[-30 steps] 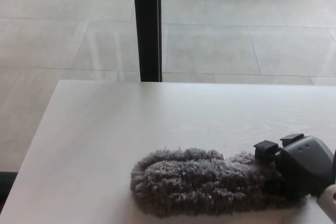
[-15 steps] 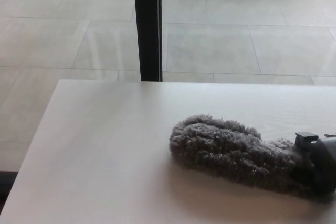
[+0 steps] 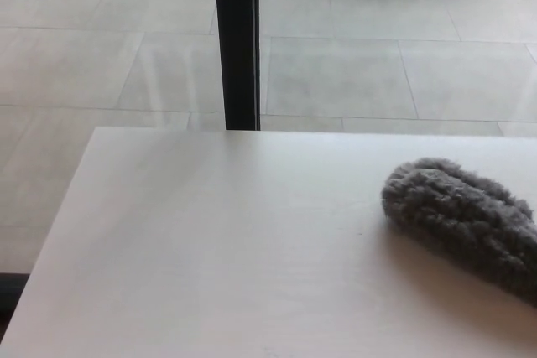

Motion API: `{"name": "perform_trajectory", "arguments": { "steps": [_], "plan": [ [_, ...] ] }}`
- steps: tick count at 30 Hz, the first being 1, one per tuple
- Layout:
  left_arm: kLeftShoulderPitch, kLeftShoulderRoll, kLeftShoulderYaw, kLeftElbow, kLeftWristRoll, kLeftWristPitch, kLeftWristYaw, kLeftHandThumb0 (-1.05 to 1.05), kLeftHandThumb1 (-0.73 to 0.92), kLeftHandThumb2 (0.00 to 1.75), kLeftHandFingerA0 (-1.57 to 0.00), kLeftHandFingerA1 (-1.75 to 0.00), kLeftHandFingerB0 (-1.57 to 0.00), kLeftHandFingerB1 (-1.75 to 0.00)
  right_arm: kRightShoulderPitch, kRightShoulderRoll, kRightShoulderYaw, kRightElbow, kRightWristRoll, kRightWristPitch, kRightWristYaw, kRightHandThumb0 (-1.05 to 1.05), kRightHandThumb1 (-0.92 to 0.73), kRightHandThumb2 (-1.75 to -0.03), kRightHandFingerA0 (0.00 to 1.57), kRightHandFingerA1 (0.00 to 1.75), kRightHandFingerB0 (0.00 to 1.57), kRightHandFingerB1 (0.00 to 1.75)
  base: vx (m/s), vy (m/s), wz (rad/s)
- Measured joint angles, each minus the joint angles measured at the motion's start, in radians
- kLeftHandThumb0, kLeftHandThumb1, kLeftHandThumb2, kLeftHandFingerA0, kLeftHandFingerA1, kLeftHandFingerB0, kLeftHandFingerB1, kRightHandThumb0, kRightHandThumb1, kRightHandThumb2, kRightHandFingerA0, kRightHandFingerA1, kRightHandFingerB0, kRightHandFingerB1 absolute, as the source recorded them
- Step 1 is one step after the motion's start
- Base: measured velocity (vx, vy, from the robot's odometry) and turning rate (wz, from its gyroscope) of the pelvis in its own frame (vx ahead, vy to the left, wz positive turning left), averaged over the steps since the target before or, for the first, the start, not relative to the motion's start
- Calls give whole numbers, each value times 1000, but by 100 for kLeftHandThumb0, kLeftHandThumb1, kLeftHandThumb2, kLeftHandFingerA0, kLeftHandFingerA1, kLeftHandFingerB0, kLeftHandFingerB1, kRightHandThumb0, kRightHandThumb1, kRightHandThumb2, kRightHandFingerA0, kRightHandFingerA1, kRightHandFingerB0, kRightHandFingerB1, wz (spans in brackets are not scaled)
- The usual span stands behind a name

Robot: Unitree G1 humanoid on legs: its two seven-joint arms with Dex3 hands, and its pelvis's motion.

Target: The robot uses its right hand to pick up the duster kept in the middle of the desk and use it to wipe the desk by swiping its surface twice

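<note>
A fluffy grey duster [image 3: 461, 215] lies on the white desk [image 3: 226, 241] at the right side of the head view, its head pointing up-left and its rear end running off the picture's right edge. Neither of my hands shows in this frame, so what holds the duster is hidden beyond the edge.
The desk's far edge runs across the middle of the picture and its left edge slants down to the lower left. Beyond it lies a pale tiled floor [image 3: 377, 64], with a black vertical post [image 3: 237, 39] standing behind the desk.
The duster has swept from the lower middle of the desk to the right and slightly away. My right hand, seen on its handle earlier, has passed out of the picture.
</note>
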Motion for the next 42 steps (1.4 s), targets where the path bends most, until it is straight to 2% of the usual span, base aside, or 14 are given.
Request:
{"name": "perform_trajectory", "arguments": {
  "steps": [4, 9, 10, 14, 15, 17, 18, 20, 21, 23, 28, 36, 41, 42],
  "plan": [
    [0, -2, 12, -3, -12, -2, -9, -54, 44, 56, -91, -80, -77, -53, 47, -43, -113, 4, 51, 43, 39, -45, -80, -63, 68, 112, 59, 84, 0, 0, 0],
    [9, -4, 28, -11, -26, -7, -23, -51, 47, 54, -100, -102, -74, -52, 90, -91, -213, -1, 103, 100, 86, -50, -63, -97, 81, 119, 71, 103, 0, 0, 0],
    [13, -4, 29, -13, -27, -7, -27, -51, 46, 54, -103, -97, -74, -51, 98, -98, -228, -3, 113, 118, 97, -43, -76, -62, 70, 135, 60, 106, 0, 0, 0],
    [21, -4, 31, -16, -34, -13, -37, -52, 46, 54, -101, -97, -74, -51, 128, -104, -281, -25, 156, 171, 133, -43, -72, -65, 71, 146, 61, 101, 0, 0, 0],
    [21, -4, 32, -16, -36, -13, -39, -51, 45, 54, -100, -88, -75, -52, 127, -104, -288, -27, 164, 184, 140, -40, -74, -62, 70, 114, 62, 66, 0, 0, 0],
    [22, -4, 33, -18, -43, -15, -44, -50, 46, 54, -99, -84, -78, -52, 125, -102, -299, -31, 178, 210, 155, -40, -72, -66, 73, 139, 60, 83, 0, 0, 0],
    [23, -4, 33, -20, -46, -17, -45, -49, 36, 83, -97, -96, -64, -62, 122, -99, -298, -37, 184, 225, 164, -38, -72, -63, 69, 166, 57, 141, 0, 0, 0],
    [24, -4, 33, -21, -50, -20, -46, -49, 36, 83, -97, -96, -64, -62, 120, -94, -286, -52, 188, 238, 169, -38, -72, -63, 69, 166, 57, 141, 0, 0, 0],
    [25, -4, 33, -21, -51, -20, -46, -50, 47, 55, -97, -94, -77, -52, 120, -94, -276, -63, 188, 241, 169, -41, -70, -66, 70, 134, 65, 69, 0, 0, 0],
    [26, -4, 34, -21, -57, -22, -51, -52, 43, 55, -92, -75, -77, -53, 108, -84, -246, -84, 185, 253, 172, -40, -71, -63, 66, 162, 59, 124, 0, 0, 0],
    [19, -4, 39, -21, -68, -24, -61, -55, 45, 57, -90, -81, -78, -51, 42, -41, -143, -114, 165, 287, 183, -36, -71, -61, 77, 161, 77, 88, 0, 0, 0],
    [20, -3, 37, -21, -73, -31, -68, -53, 46, 55, -99, -103, -78, -52, -55, 4, 84, -147, 88, 288, 200, -47, -48, -93, 121, 138, 85, 115, 0, 0, 0],
    [12, 2, 34, -20, -77, -31, -70, -53, 47, 55, -100, -112, -80, -51, -83, 27, 190, -168, 42, 275, 198, -49, -53, -97, 120, 138, 87, 116, 0, 0, 0],
    [8, 4, 32, -20, -78, -31, -70, -52, 47, 54, -98, -105, -80, -51, -88, 34, 210, -171, 32, 275, 195, -40, -68, -67, 94, 175, 78, 140, 0, 0, 0]
  ]
}}
